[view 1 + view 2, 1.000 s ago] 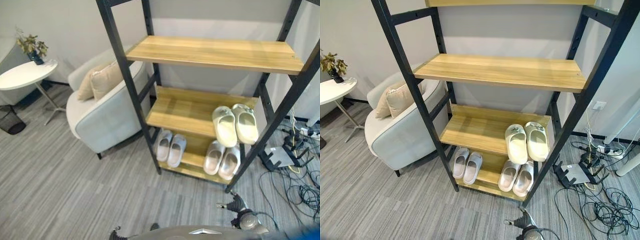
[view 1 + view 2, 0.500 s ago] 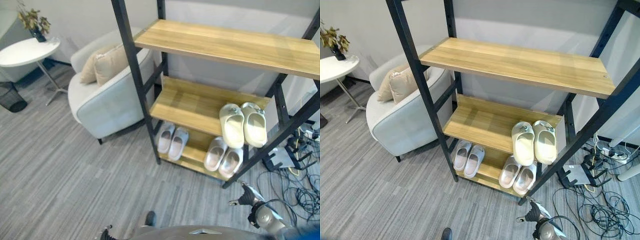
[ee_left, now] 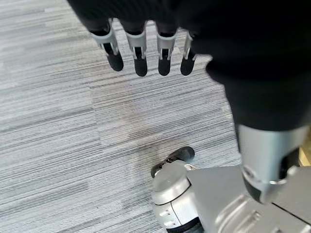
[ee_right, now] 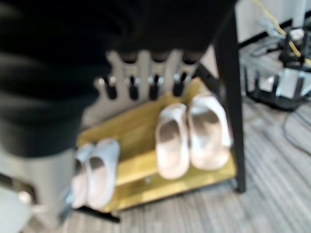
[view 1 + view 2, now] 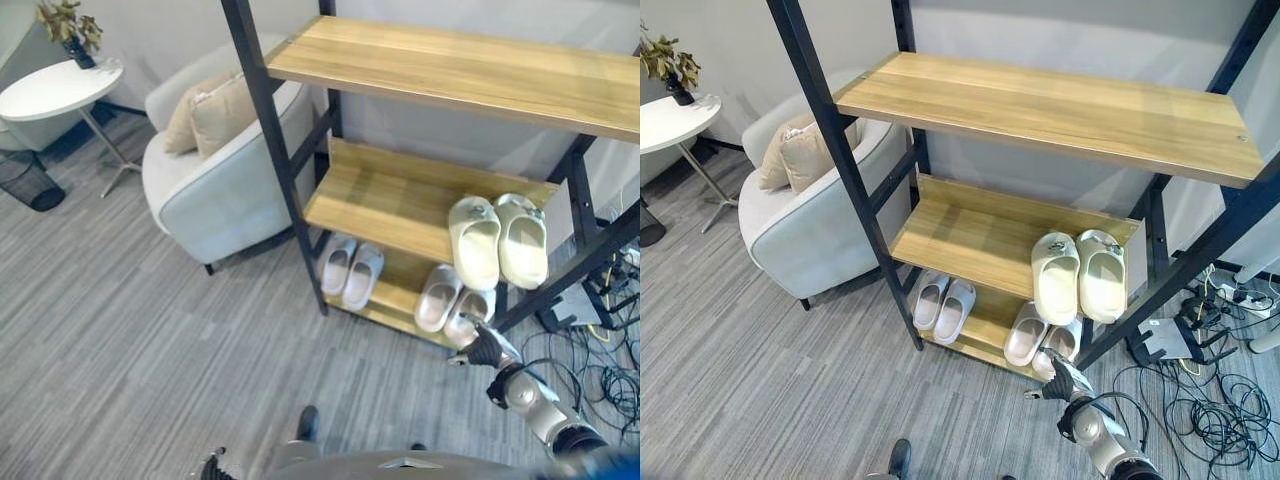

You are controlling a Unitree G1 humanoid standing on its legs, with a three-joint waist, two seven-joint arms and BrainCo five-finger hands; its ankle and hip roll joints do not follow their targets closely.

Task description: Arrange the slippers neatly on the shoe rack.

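The right hand (image 5: 480,348) has come forward since a second ago and now reaches toward the beige pair (image 5: 450,302) on the bottom shelf, with straight fingers holding nothing. The camera has also moved closer to the rack (image 5: 270,150). I judge a straightening of that pair comes next. The grey pair (image 5: 350,273) lies beside it, and the cream pair (image 5: 497,238) on the middle shelf. The left hand (image 3: 146,46) hangs open over the floor. No writing can be read.
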